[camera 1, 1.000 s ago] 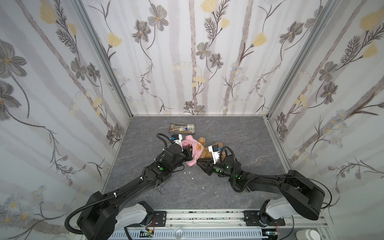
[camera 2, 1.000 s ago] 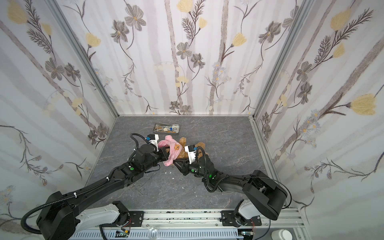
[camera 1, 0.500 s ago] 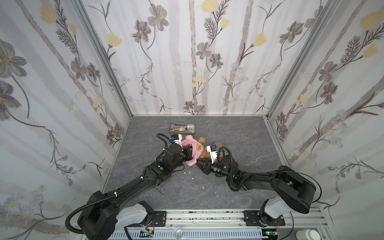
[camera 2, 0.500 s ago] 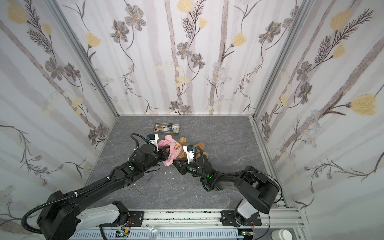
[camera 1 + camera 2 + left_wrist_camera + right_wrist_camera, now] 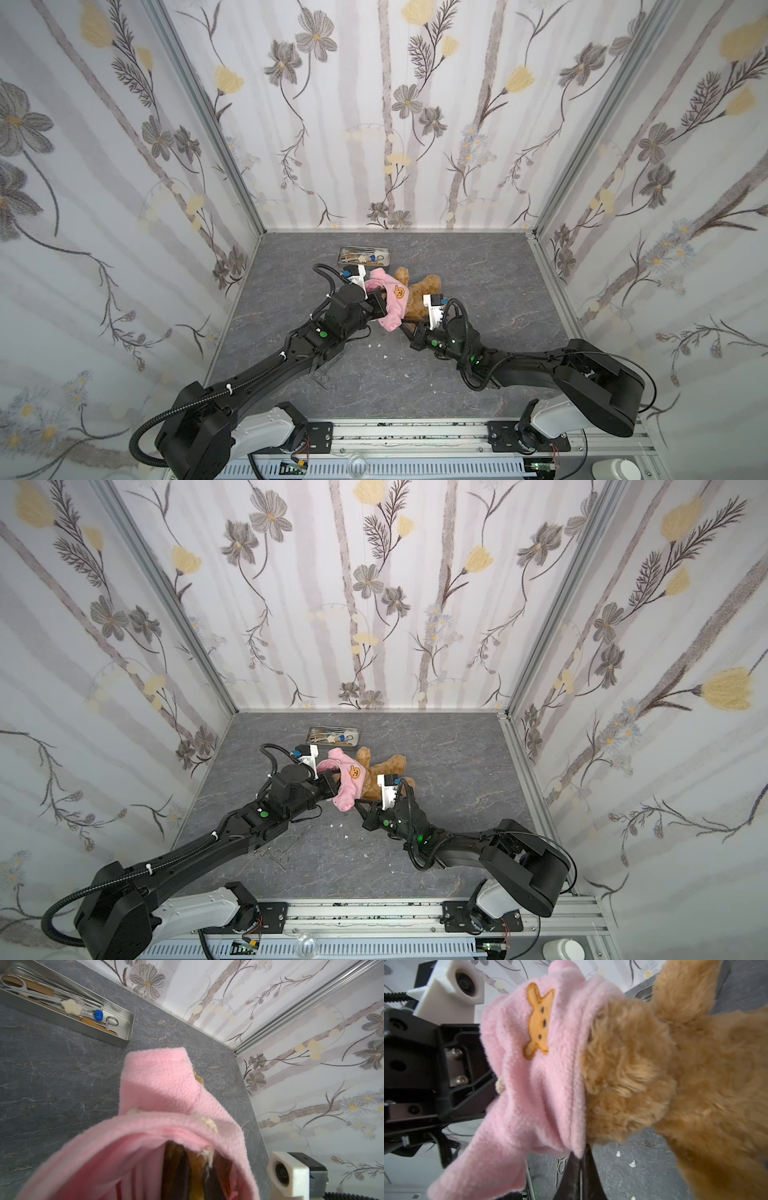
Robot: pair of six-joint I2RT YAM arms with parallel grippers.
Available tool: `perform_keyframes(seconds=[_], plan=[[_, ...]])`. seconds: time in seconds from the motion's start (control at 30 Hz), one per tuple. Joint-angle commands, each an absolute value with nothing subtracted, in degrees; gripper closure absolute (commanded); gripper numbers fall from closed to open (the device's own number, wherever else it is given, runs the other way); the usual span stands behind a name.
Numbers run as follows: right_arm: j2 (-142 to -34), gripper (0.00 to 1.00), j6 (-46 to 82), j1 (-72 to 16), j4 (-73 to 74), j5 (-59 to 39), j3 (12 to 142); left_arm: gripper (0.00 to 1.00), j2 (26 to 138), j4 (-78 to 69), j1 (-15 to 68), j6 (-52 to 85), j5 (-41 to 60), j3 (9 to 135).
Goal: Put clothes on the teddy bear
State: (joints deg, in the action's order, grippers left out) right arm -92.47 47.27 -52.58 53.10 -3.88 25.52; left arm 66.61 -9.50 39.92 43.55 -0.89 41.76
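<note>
your grey desk (image 5: 487, 403), teddy bear (image 5: 422, 289) lying around the middle of it, one end tucked into the pink shirt (image 5: 395, 307), your left hand (image 5: 379, 306) clamped on the bear inside the shirt, your right hand (image 5: 580, 1160) pinched tight on its hem

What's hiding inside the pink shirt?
One end of the teddy bear is tucked inside the pink shirt; brown fur sticks out. The part inside is covered, so I can't see its face.

Grey marbled table (image 5: 478, 270), metal tray (image 5: 128, 1028), loose instruments (image 5: 272, 851), white scraps (image 5: 618, 1153), teddy bear (image 5: 424, 286)
</note>
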Motion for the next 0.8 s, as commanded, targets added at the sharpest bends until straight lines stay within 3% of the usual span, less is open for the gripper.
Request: perform_keyframes(seconds=[0.0,0.27,0.6,0.77], plan=[[-91.8,1.00,45.9,-53.1,44.7,3.2,24.9,1.00,66.0,-12.6,39.8,44.5,-2.6,43.1],[-93.0,1.00,44.9,-53.5,39.6,7.5,25.5,1.00,65.8,-12.7,39.2,49.2,0.1,44.1],[-94.3,1.00,42.6,-51.8,35.9,13.0,25.8,1.00,64.4,-14.5,36.3,58.2,10.7,43.8],[-94.2,1.00,40.0,-47.5,34.2,9.1,27.1,1.00,65.1,-14.5,35.4,53.2,16.3,43.6]])
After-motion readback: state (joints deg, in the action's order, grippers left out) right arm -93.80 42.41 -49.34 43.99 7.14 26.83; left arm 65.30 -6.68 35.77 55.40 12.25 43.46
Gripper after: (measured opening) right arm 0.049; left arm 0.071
